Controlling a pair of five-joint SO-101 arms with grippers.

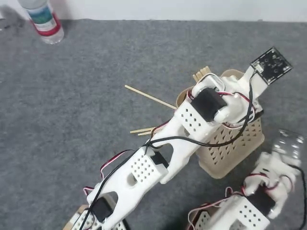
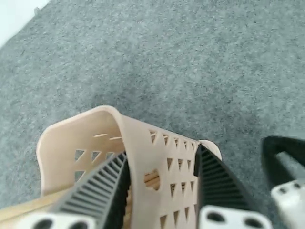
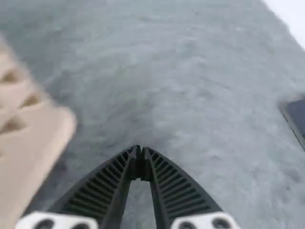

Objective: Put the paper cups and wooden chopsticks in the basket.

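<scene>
Left gripper [image 2: 161, 152] set astride the basket [image 1: 236, 143] wall, right gripper [image 3: 141, 149] held beside it.

The left gripper's fingers [image 2: 97, 188] are spread apart, with one placed inside the basket and the other outside it. The right gripper's fingers are pressed together above the grey carpet [image 1: 96, 72]. A bundle of chopsticks [image 1: 203, 74] is seen sticking out of the basket. One chopstick [image 1: 148, 97] is left lying on the carpet, and a pair [image 1: 143, 130] is partly hidden under the left arm. A plastic bottle [image 1: 44, 20] is stood well apart.
</scene>
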